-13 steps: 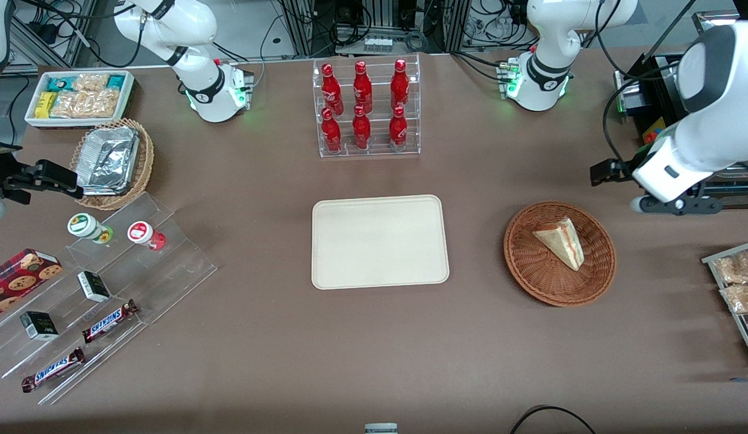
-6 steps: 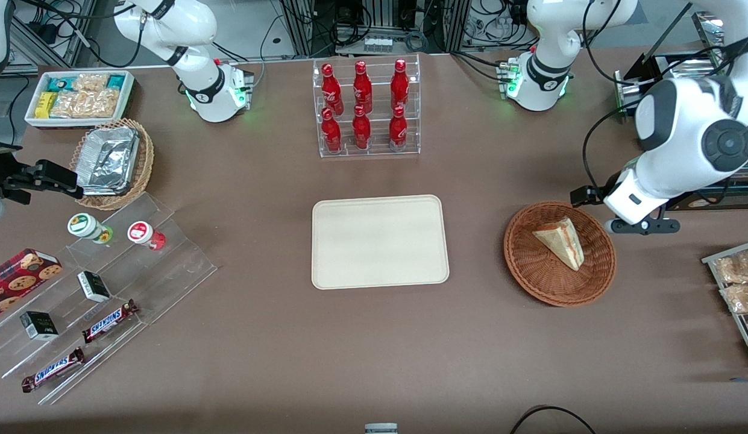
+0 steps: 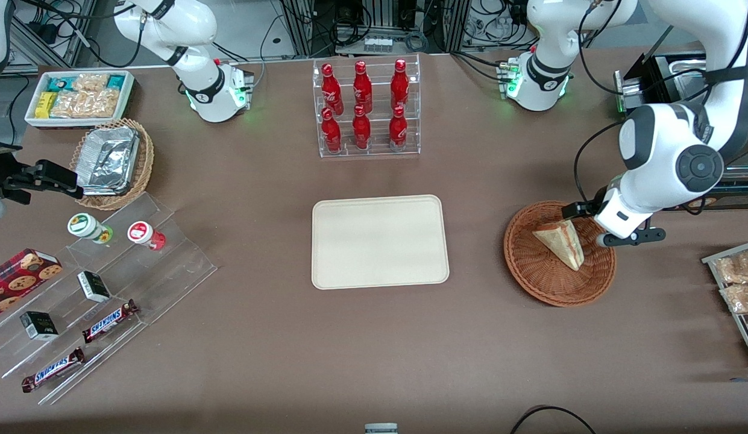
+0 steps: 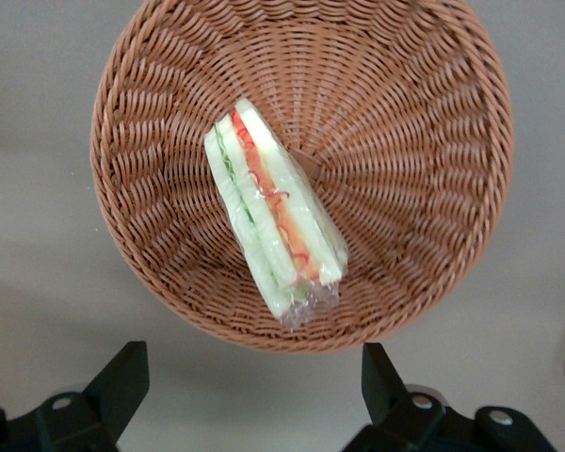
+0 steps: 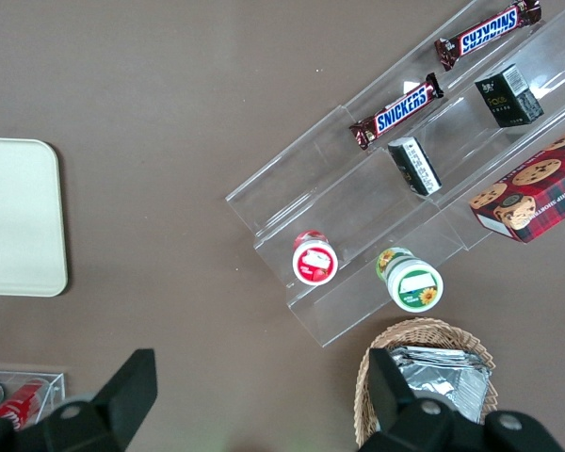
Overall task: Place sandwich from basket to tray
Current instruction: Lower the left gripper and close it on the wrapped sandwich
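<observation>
The sandwich (image 3: 560,241), a wrapped pale wedge with red and green filling, lies in the round reddish-brown wicker basket (image 3: 533,271). In the left wrist view the sandwich (image 4: 273,221) rests near the middle of the basket (image 4: 405,141). My left gripper (image 3: 612,224) hovers above the basket's rim on the side toward the working arm's end. The gripper (image 4: 251,386) is open, its black fingers (image 4: 122,377) wide apart over bare table just outside the rim, holding nothing. The cream tray (image 3: 380,241) lies empty at mid-table, toward the parked arm from the basket.
A clear rack of red bottles (image 3: 364,108) stands farther from the front camera than the tray. A rack of snack packets (image 3: 735,283) sits at the working arm's table edge. Black equipment (image 3: 651,78) stands near the left arm's base.
The left arm has swung in from the working arm's table edge and lowered, bringing the gripper over the basket's rim. Sandwich, basket and tray have not moved.
</observation>
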